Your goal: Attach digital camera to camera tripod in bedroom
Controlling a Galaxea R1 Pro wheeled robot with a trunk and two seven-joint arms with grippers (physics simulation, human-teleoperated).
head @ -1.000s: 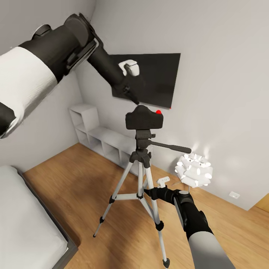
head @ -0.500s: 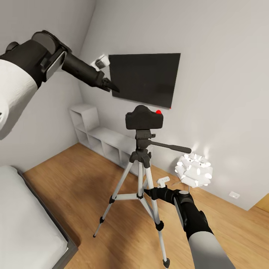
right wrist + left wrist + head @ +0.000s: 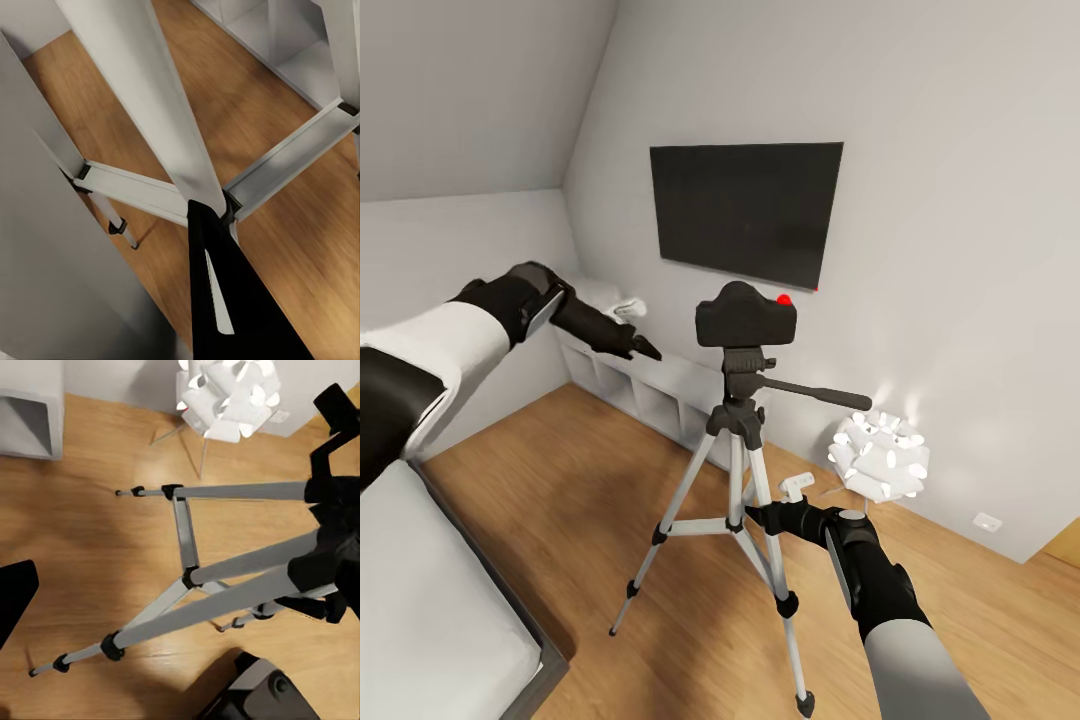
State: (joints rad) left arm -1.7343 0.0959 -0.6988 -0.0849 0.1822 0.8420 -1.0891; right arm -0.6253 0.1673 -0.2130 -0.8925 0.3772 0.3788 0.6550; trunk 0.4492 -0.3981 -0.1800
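Black digital camera [image 3: 745, 315] is sitting on the camera tripod [image 3: 735, 480], so the job looks done. Left end effector [image 3: 638, 346] is holding nothing; right end effector [image 3: 760, 515] is holding nothing, closed just in front of a tripod leg.

Camera [image 3: 745, 316] mounted on tripod [image 3: 738, 470] head, frame centre. Wall screen [image 3: 748, 211] directly above and behind. Lamp [image 3: 881, 455] on floor, right of tripod, near wall. Shelf unit [image 3: 645, 385] along wall, left of tripod. Bed [image 3: 430, 610] at lower left. Left gripper [image 3: 641, 347] at centre left, apart from camera. Right gripper [image 3: 757, 516] beside tripod brace, lower centre.
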